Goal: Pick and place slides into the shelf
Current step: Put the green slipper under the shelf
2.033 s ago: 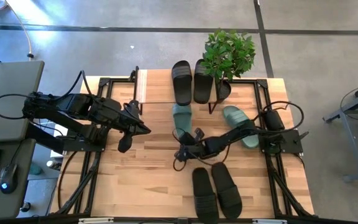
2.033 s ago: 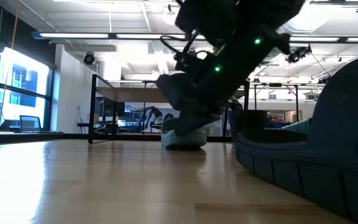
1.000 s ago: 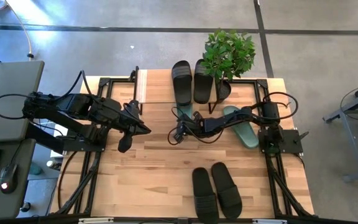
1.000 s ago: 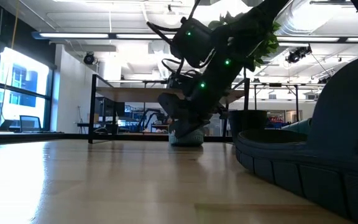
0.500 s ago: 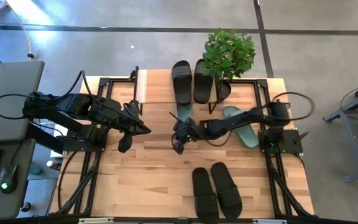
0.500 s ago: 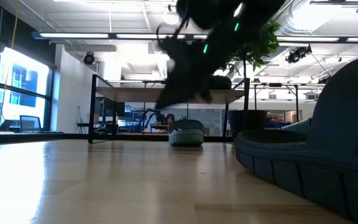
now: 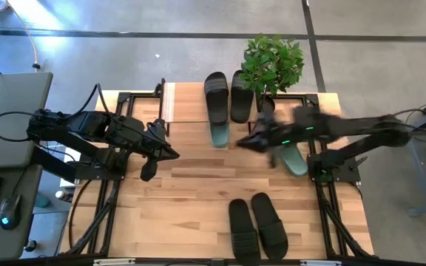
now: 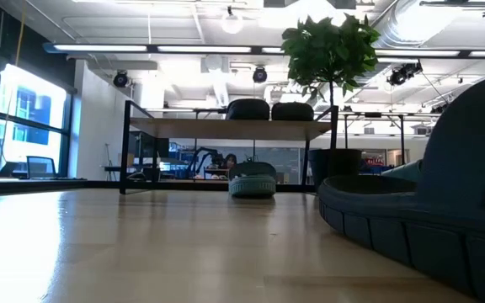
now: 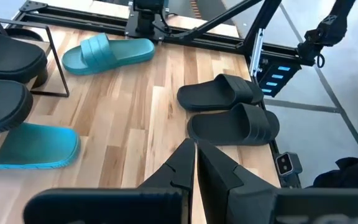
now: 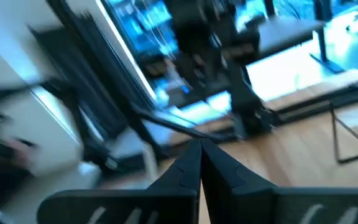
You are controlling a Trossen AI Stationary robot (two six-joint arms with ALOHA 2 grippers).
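— What do we see, starting with the biggest thing?

— We see the pale wooden plank surface carrying everything. At its far edge stands the low shelf with a light wooden top and thin black metal legs, and a pair of black rubber slides lies side by side on that top. A potted green plant stands just beside them.

— And the other slides?

— One sage-green rubber slide sits on the surface under the shelf, its end poking out in the high view. The second sage-green slide lies out in the open near the right edge. The other black pair rests side by side near the front edge, well apart from the shelf.

— Where are the arms?

— The right gripper hangs above the surface just beside the open green slide, blurred; its own wrist view shows the jaws pressed together, holding nothing. The left gripper waits over the surface's left side, its jaws likewise closed and empty, as we see in the left wrist view.
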